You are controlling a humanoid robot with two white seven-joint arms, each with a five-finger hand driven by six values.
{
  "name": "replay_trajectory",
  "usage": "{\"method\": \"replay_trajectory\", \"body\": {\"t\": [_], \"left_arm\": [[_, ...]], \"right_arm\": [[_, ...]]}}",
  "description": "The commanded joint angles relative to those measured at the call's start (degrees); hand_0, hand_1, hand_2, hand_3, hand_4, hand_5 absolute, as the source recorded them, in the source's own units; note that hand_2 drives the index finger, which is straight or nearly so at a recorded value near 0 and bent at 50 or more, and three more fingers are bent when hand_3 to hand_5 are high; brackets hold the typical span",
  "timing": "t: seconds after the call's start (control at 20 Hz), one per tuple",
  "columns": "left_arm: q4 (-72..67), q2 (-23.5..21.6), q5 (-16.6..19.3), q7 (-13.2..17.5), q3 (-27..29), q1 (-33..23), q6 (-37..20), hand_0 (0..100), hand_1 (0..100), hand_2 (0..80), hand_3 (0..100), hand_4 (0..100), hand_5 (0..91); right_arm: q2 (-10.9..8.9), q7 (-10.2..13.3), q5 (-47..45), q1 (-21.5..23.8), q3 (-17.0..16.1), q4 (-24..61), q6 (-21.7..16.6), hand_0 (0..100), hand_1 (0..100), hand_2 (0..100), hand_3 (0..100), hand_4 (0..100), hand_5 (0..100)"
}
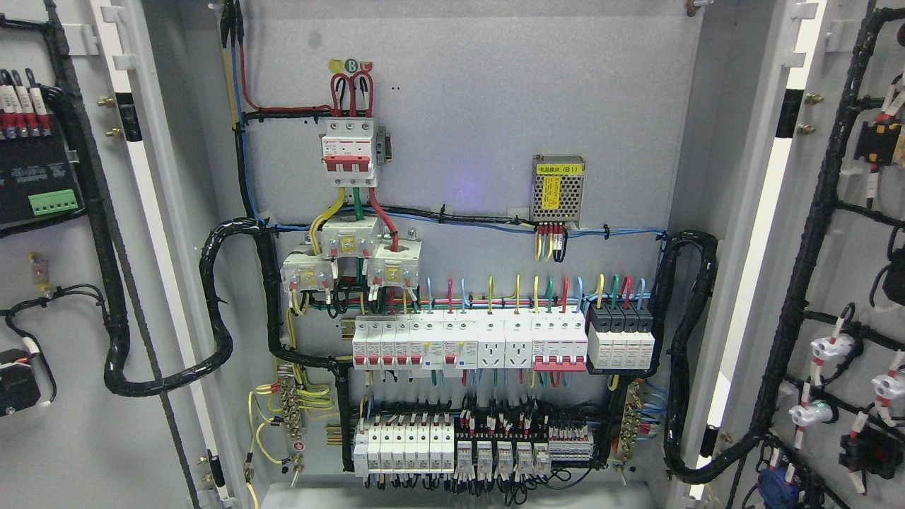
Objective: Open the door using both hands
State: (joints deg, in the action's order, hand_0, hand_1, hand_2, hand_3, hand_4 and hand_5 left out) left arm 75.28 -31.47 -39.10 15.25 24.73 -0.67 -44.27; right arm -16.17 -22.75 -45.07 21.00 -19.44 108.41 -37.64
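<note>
We see the left door [85, 424] and the right door [841, 85] of the electrical cabinet [459, 85] swung wide, so we judge the opening done, and neither robot hand is in view, leaving nothing to grasp next.
</note>
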Motion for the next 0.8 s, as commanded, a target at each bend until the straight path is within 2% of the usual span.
{"method": "replay_trajectory", "body": {"t": [0.0, 0.45, 0.75], "left_arm": [[-4.88, -1.49, -0.01, 0.22, 0.05, 0.41, -5.56, 12, 39, 0.0, 0, 0, 0.0], [-1.72, -0.79, 0.08, 0.13, -2.14, 0.23, -5.56, 12, 39, 0.0, 0, 0, 0.0], [3.72, 1.76, 0.17, 0.13, -4.16, -0.73, -5.56, 12, 39, 0.0, 0, 0, 0.0]], "right_arm": [[0.0, -0.01, -0.63, 0.8, -1.57, -0.39, -0.07, 12, 39, 0, 0, 0, 0], [0.0, -0.01, -1.78, 1.06, -2.62, -1.27, 0.02, 12, 39, 0, 0, 0, 0], [0.0, -0.01, -1.78, 1.15, -2.71, -1.45, -0.07, 12, 39, 0, 0, 0, 0]]}}
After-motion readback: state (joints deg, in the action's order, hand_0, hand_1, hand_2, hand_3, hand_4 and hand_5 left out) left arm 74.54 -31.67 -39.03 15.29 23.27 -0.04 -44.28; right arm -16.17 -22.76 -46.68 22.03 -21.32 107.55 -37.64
